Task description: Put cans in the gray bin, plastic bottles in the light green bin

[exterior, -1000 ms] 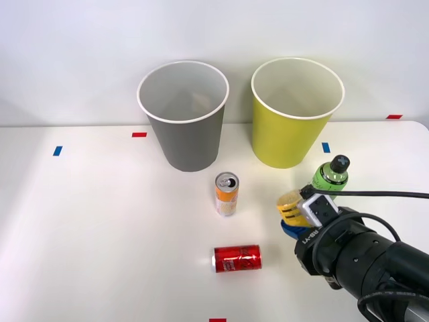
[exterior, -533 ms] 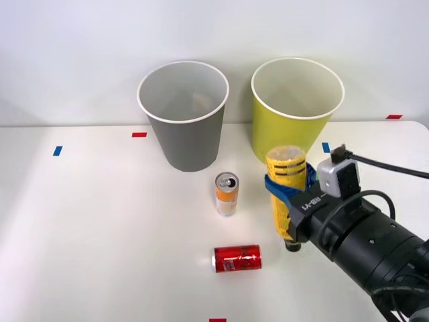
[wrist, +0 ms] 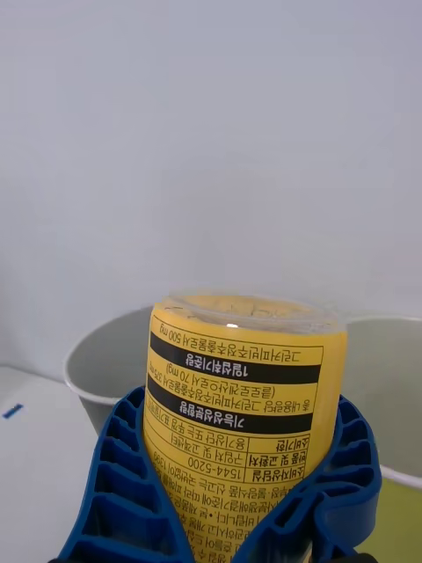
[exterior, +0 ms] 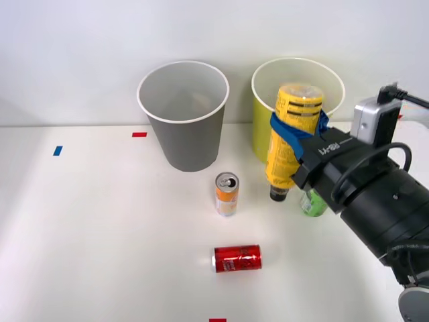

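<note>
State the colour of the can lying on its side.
Red with white lettering; the lying can shows best in the front view.

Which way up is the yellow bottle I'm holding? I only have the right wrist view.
Observer: Cap down. The right gripper is shut on the yellow bottle, with its black cap pointing at the table.
Operator: Is it over the light green bin?
Observer: Not yet. It hangs in front of the light green bin, on the robot's side.
Operator: What's left on the table?
Observer: The orange can stands upright, the red can lies on its side, and the green bottle is partly behind the arm.
</note>
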`<state>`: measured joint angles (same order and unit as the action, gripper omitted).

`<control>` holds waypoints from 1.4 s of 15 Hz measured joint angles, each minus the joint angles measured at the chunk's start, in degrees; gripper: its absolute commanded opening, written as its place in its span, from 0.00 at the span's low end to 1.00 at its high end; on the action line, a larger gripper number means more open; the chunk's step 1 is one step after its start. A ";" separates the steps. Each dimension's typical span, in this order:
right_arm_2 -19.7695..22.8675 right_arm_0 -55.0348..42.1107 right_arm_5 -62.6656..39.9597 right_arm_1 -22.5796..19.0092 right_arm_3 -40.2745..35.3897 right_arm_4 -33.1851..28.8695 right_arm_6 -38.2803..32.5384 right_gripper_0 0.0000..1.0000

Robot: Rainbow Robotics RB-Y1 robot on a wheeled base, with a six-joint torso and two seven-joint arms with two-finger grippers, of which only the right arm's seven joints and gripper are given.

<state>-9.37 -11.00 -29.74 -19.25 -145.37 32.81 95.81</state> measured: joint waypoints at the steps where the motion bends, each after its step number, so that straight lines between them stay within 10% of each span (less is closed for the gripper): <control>1: 0.97 1.36 -0.01 1.46 0.00 1.79 -0.10 0.00; 21: 17.03 40.15 0.00 7.73 37.82 1.89 4.17 0.00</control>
<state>7.66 29.14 -29.75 -11.51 -107.56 34.70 99.98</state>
